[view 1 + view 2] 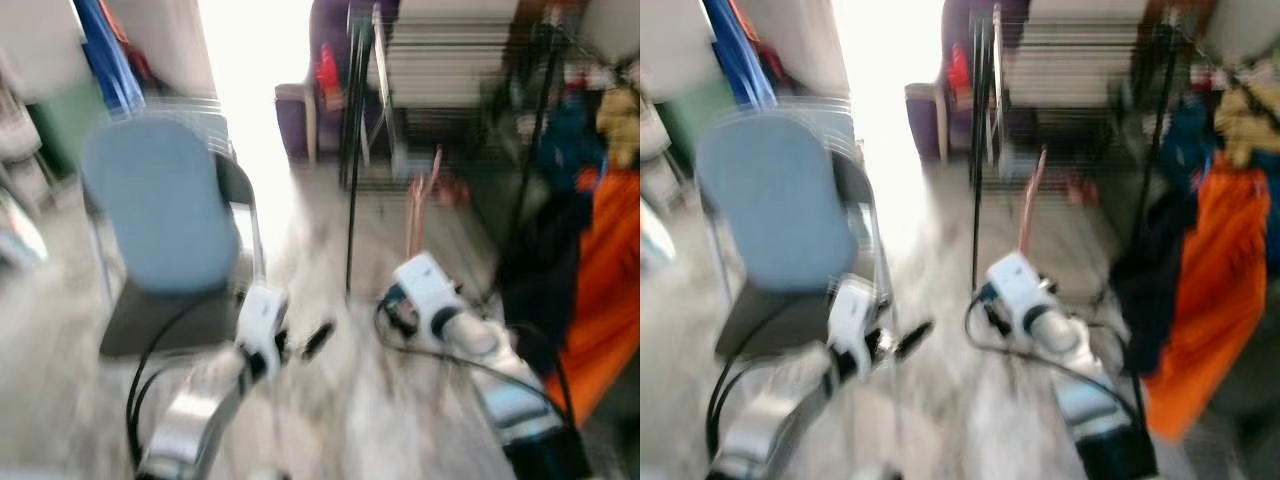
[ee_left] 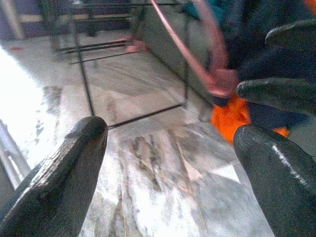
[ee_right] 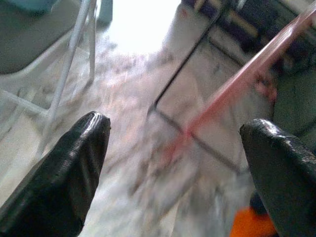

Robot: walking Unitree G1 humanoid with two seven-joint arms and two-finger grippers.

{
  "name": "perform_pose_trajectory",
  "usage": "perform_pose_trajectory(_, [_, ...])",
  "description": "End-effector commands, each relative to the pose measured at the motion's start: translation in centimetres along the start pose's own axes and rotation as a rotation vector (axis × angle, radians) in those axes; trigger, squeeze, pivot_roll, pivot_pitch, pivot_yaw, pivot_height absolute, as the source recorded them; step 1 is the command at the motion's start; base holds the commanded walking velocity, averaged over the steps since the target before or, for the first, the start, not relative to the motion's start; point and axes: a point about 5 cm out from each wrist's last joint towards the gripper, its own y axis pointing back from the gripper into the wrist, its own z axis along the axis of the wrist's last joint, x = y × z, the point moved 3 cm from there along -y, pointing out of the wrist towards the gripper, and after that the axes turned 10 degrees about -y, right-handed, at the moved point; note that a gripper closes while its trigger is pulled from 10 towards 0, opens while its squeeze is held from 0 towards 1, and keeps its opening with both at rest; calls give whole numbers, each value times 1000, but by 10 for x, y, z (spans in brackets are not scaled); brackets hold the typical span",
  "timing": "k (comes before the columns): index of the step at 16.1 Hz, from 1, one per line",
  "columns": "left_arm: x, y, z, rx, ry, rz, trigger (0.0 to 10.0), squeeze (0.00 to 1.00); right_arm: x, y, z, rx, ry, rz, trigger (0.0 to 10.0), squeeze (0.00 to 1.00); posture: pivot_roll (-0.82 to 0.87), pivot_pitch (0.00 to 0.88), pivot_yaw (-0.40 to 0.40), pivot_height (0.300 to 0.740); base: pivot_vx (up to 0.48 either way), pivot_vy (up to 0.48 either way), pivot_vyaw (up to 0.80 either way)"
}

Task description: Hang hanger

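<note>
Ahead, at about one o'clock, the pink hanger [image 1: 420, 205] rises from the right gripper [image 1: 402, 272]; the blur hides whether its fingers clasp it, though they look spread in its wrist view. The left gripper [image 1: 318, 340] hangs released beside the blue chair [image 1: 160, 205], with the clothes rack [image 1: 540, 110] at two o'clock.

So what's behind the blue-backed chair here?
Behind the blue-backed chair a doorway glares bright white, with something blue hanging beside it. Motion blur smears the rest, and the chair's back covers the floor directly behind it.
</note>
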Motion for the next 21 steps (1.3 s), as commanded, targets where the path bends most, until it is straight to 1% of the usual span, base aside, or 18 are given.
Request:
perform_pose_trajectory(1, [9, 1, 14, -54, -49, 36, 10000, 0, -5, 0, 8, -24, 8, -23, 10000, 1000, -74, 0, 22, 740, 0, 0, 0])
perform_pose_trajectory(2, [11, 2, 18, -85, -46, 36, 10000, 0, -5, 0, 8, -24, 10, -27, 10000, 1000, -70, 0, 23, 740, 0, 0, 0])
perform_pose_trajectory(4, [16, 3, 21, -103, -37, 63, 10000, 0, -6, -1, 7, -20, 13, -43, 10000, 1000, -71, 0, 25, 740, 0, 0, 0])
perform_pose_trajectory(5, [17, 3, 21, -106, -41, 69, 10000, 0, -9, 0, 7, -22, 22, -68, 10000, 996, -71, 0, 26, 740, 0, 0, 0])
perform_pose_trajectory(6, [19, 3, 25, -126, -43, 82, 10000, 0, -18, 1, 9, -42, 19, -116, 10000, 0, -70, 0, 26, 740, 0, 0, 0])
perform_pose_trajectory(7, [26, 5, 31, -163, -50, 135, 10000, 0, -28, 3, 16, -89, -1, -180, 10000, 0, -68, 0, 26, 740, 0, 0, 0])
perform_pose_trajectory(8, [46, 12, 38, -202, -75, 284, 10000, 0, -33, 5, 21, -126, -32, -215, 10000, 0, -67, 0, 32, 740, 0, 0, 0])
perform_pose_trajectory(9, [59, 18, 41, -222, -81, 385, 10000, 0, -35, 6, 22, -145, -47, -235, 10000, 0, -66, 0, 31, 740, 0, 0, 0])
perform_pose_trajectory(10, [74, 30, 42, -239, -99, 501, 10000, 0, -35, 6, 20, -162, -67, -251, 10000, 0, -64, 0, 31, 740, 0, 0, 0])
perform_pose_trajectory(11, [82, 39, 40, -239, -112, 574, 10000, 0, -34, 6, 16, -187, -149, -267, 10000, 0, -60, 0, 29, 740, 0, 0, 0])
perform_pose_trajectory(12, [82, 42, 36, -233, -111, 572, 10000, 0, -31, 5, 15, -222, -219, -266, 10000, 0, -53, 0, 26, 740, 0, 0, 0])
perform_pose_trajectory(13, [79, 43, 31, -225, -106, 549, 10000, 0, -24, 4, 13, -244, -277, -225, 10000, 0, -52, 0, 27, 740, 0, -461, 0])
perform_pose_trajectory(15, [79, 44, 27, -217, -97, 557, 10000, 0, -21, 5, 17, -283, -241, -213, 10000, 0, -50, 0, 30, 740, 0, -469, 0])
perform_pose_trajectory(16, [79, 45, 23, -210, -85, 573, 10000, 0, -21, 5, 19, -307, -264, -214, 10000, 0, -53, 0, 35, 740, 0, -472, 0])
perform_pose_trajectory(18, [79, 45, 19, -201, -73, 580, 10000, 0, -19, 0, 19, -305, -287, -219, 10000, 0, -56, 0, 38, 740, 0, -476, 0])
perform_pose_trajectory(19, [78, 45, 17, -195, -66, 580, 10000, 0, -17, -2, 19, -303, -318, -199, 10000, 0, -54, 0, 40, 740, 0, -480, 0])
perform_pose_trajectory(20, [77, 44, 15, -192, -63, 580, 10000, 0, -13, -3, 20, -309, -293, -175, 10000, 0, -51, 0, 37, 740, 0, -480, 0])
perform_pose_trajectory(21, [76, 45, 16, -196, -60, 579, 10000, 0, -10, -4, 20, -310, -298, -152, 10000, 0, -44, 0, 33, 740, 0, -480, 0])
